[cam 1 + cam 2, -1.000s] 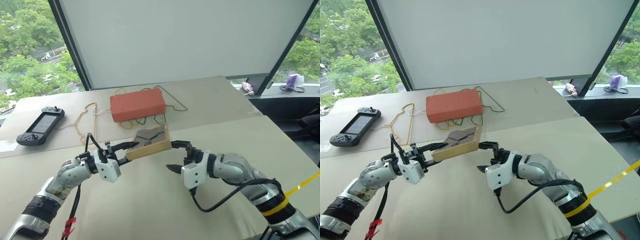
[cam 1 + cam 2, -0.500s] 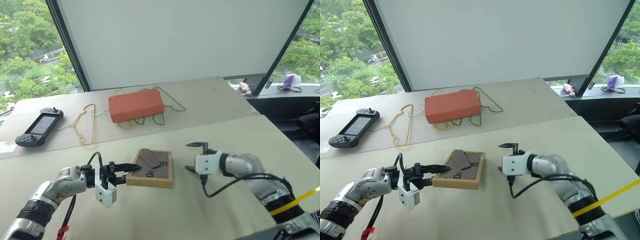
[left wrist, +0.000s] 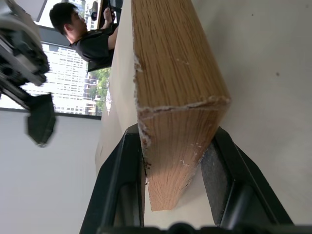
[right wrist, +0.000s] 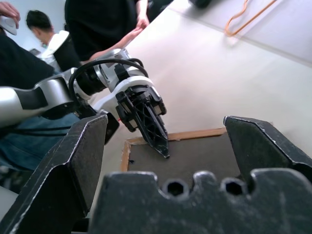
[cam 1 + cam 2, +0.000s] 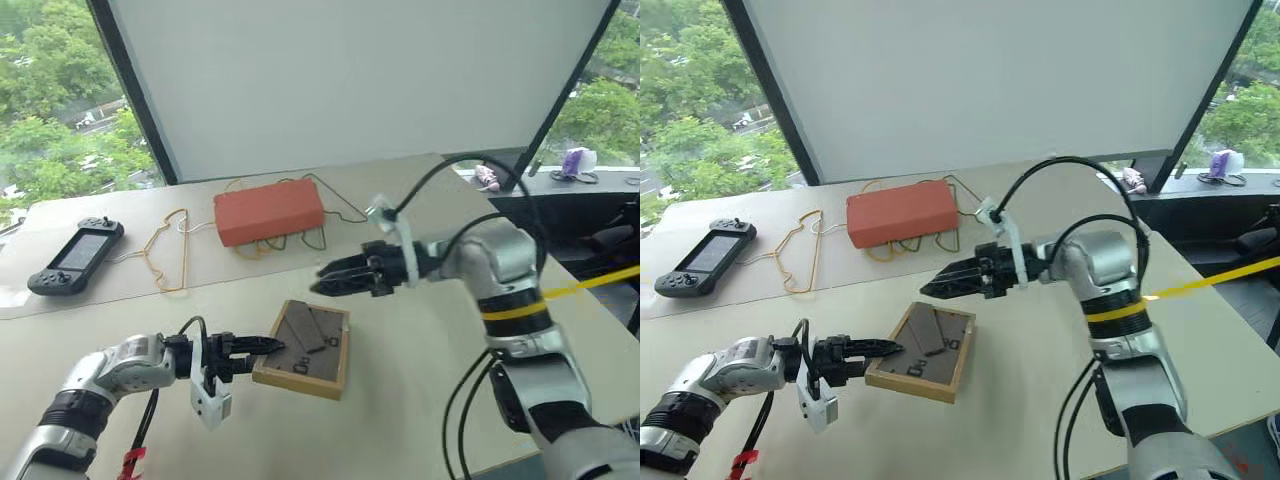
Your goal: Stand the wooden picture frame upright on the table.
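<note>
The wooden picture frame (image 5: 306, 346) lies flat on the pale table (image 5: 420, 420) with its grey-brown back board and black clips facing up. My left gripper (image 5: 262, 348) is shut on the frame's left edge. In the left wrist view, the light-wood edge (image 3: 170, 97) sits pinched between both black fingers (image 3: 127, 170). My right gripper (image 5: 325, 285) hangs in the air above the frame's far side, pointing left, open and holding nothing. The right wrist view looks between its spread fingers (image 4: 87, 146) at the frame (image 4: 195, 151) and the left gripper (image 4: 156, 136).
An orange-red box (image 5: 270, 210) rests on yellow and green wire hangers (image 5: 165, 250) at the back of the table. A black handheld game console (image 5: 75, 255) lies at the far left. People (image 4: 97, 24) stand beyond the table's near side.
The frame went from tilted in the air to flat on the table, still gripped by the left gripper. The right gripper drew away from its right end and rose above it.
</note>
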### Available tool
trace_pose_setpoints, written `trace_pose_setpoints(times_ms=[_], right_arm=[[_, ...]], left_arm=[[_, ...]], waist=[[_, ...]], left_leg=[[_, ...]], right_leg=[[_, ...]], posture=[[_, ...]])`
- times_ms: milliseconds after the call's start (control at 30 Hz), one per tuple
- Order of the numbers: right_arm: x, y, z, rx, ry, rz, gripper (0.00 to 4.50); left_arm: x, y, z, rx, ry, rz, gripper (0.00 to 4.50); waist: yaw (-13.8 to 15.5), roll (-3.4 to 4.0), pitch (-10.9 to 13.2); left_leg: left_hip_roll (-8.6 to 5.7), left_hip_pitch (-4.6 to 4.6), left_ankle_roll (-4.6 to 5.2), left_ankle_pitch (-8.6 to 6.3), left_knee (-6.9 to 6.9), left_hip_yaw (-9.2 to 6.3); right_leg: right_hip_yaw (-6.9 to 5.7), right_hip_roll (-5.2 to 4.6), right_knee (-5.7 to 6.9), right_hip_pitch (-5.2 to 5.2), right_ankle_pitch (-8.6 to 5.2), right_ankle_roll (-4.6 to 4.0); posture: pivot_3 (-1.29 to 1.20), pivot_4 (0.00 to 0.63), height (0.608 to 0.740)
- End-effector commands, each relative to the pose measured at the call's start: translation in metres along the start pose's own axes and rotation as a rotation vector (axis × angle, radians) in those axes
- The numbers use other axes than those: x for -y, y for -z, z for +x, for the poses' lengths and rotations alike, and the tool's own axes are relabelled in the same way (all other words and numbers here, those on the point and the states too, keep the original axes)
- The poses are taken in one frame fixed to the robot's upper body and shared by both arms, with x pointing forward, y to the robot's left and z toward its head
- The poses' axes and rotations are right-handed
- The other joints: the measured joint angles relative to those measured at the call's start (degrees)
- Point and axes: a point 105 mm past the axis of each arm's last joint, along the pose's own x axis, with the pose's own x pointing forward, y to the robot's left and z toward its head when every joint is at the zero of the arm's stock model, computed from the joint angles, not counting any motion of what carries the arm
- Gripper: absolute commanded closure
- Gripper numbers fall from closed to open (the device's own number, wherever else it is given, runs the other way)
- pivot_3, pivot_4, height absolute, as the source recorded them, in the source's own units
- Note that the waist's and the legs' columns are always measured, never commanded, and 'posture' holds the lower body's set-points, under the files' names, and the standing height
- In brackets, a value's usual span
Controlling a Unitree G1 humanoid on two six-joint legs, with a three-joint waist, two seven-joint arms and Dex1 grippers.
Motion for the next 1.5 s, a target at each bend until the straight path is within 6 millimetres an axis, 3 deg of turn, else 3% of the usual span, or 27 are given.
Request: trace_pose_setpoints(times_ms=[33,200,433,600,800,900,1200,1433,1500], right_arm=[[0.009,0.007,0.012,-0.036,0.011,0.020,0.05],[0.013,0.028,0.019,-0.102,-0.001,0.048,0.05],[0.020,0.039,0.026,-0.120,0.005,0.065,0.05],[0.037,0.030,0.008,-0.064,0.081,0.076,0.05],[0.045,0.043,0.000,-0.077,0.104,0.101,0.05],[0.036,0.051,0.013,-0.110,0.059,0.100,0.05],[0.006,0.042,0.036,-0.101,-0.047,0.060,0.05],[-0.003,0.016,0.012,0.010,-0.038,-0.019,0.05],[-0.015,0.011,-0.001,0.039,-0.063,-0.071,0.05]], left_arm=[[-0.007,0.002,0.000,-0.008,-0.027,0.028,3.38],[-0.008,0.001,0.001,-0.006,-0.035,0.034,3.38],[-0.009,0.000,0.000,-0.012,-0.042,0.033,3.38],[-0.007,-0.001,-0.003,-0.020,-0.035,0.027,3.38],[-0.007,-0.003,-0.002,-0.024,-0.041,0.020,3.38],[-0.008,-0.001,-0.001,-0.029,-0.047,0.021,3.38],[-0.010,0.000,0.001,-0.035,-0.051,0.020,3.38],[-0.006,0.000,0.000,-0.042,-0.043,0.006,3.38],[-0.006,0.001,0.000,-0.046,-0.045,0.003,3.38]], waist=[[0.0,0.00,0.0],[-0.3,0.01,0.0],[-1.2,0.01,0.0],[-1.2,0.01,0.0],[-1.2,0.01,0.0],[-1.2,0.01,0.0],[-1.2,0.02,0.0],[-1.2,0.02,0.0],[-1.2,0.02,0.0]], left_leg=[[-0.04,0.00,0.00,0.00,0.01,0.02],[0.01,-0.02,-0.01,0.00,0.01,0.02],[0.03,-0.02,-0.01,0.00,0.02,0.01],[0.04,-0.02,-0.01,0.00,0.02,0.01],[0.04,-0.03,-0.01,0.00,0.01,0.01],[0.04,-0.03,0.00,0.00,0.01,0.01],[0.04,-0.02,0.00,0.00,0.04,0.00],[0.04,-0.03,-0.01,0.00,0.04,0.00],[0.04,-0.03,-0.01,0.00,0.04,0.00]], right_leg=[[-0.13,-0.09,0.01,-0.02,0.00,0.00],[-0.48,-0.13,0.00,-0.05,0.01,0.00],[-0.49,-0.13,0.04,-0.05,0.03,-0.04],[-0.49,-0.13,0.04,-0.05,0.04,-0.05],[-0.49,-0.13,0.02,-0.07,0.04,-0.05],[-0.49,-0.13,0.04,-0.06,0.04,-0.05],[-0.49,-0.13,0.09,-0.06,0.05,-0.07],[-0.49,-0.13,0.07,-0.06,0.05,-0.07],[-0.49,-0.13,0.07,-0.06,0.05,-0.07]], posture=[[0.00,0.150,0.740],[0.00,0.150,0.740],[0.00,0.150,0.740],[0.00,0.150,0.740],[0.00,0.150,0.740],[0.00,0.150,0.740],[0.00,0.150,0.740],[0.00,0.150,0.740],[0.00,0.150,0.740]])
